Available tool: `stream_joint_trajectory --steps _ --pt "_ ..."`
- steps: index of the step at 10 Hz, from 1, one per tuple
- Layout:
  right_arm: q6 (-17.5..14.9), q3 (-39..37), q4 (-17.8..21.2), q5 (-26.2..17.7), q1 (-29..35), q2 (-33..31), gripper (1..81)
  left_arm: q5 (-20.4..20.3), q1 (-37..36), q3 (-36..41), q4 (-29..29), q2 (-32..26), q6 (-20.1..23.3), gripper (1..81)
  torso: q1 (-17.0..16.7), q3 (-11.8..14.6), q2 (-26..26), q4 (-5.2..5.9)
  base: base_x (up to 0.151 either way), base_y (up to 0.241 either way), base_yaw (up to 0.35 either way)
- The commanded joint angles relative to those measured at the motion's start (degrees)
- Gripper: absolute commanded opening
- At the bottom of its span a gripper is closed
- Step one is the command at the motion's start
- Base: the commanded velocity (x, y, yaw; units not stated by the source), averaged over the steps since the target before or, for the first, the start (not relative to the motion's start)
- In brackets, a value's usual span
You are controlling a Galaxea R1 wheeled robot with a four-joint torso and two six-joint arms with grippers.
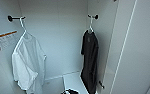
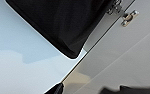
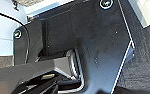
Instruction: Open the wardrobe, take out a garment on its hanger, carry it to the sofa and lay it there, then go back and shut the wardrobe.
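Wardrobe (image 1: 131, 50) doors stand open, and the head view looks straight into its white interior. A black short-sleeved garment (image 1: 90, 62) hangs limp on the right side of the interior, close to the right inner wall. It sits on a thin pale hanger (image 1: 91, 26) whose hook goes over a short dark peg (image 1: 94, 16) high on that wall. On the left side, well apart from it, a white shirt (image 1: 28, 65) hangs from its own pale hanger (image 1: 22, 27) on a matching dark peg (image 1: 12, 18). A label with an orange stripe (image 1: 3, 40) is stuck on the left inner wall beside the white shirt. A dark part of the robot (image 1: 70, 91) shows at the bottom edge of the head view, low in front of the wardrobe floor.

The left wrist camera points up close under the black garment's lower hem (image 2: 71, 53), with the wardrobe's white panel beside it and a metal hinge (image 2: 129, 18) on the door edge. Dark tips of the left gripper (image 2: 56, 89) sit at the edge of that view, below the hem and not touching it; whether they are open or closed cannot be told.

The right wrist view shows the robot's own dark plate over dark carpet (image 3: 143, 62), and the right pincer's state cannot be told.
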Motion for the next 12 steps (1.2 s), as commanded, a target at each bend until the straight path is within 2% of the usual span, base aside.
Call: stream_joint_trajectory --steps 1,5,7,12 --pt "0.0 -0.04 0.7 -3.39 2.97 -0.1 81.1 0.91 -15.2 2.17 0.31 -0.69 -3.91 81.1 0.0 0.0 0.0 0.0 0.0 0.0 0.0" --pt "-0.18 0.4 0.53 -3.39 2.79 0.34 81.1 0.91 -25.49 3.93 -2.42 -2.45 -9.45 81.1 0.05 -0.02 0.02 0.0 0.0 0.0 0.0" --pt "-0.18 0.23 0.53 -3.39 2.7 0.25 81.1 0.91 -29.62 4.19 -6.11 -2.8 -9.53 81.1 0.05 -0.02 0.05 0.0 0.0 0.0 0.0" --pt "-0.18 0.4 0.53 -3.39 2.88 0.25 81.1 4.25 -41.57 3.49 -11.73 -1.22 -9.62 81.1 0.06 -0.04 0.11 0.0 0.0 0.0 0.0"
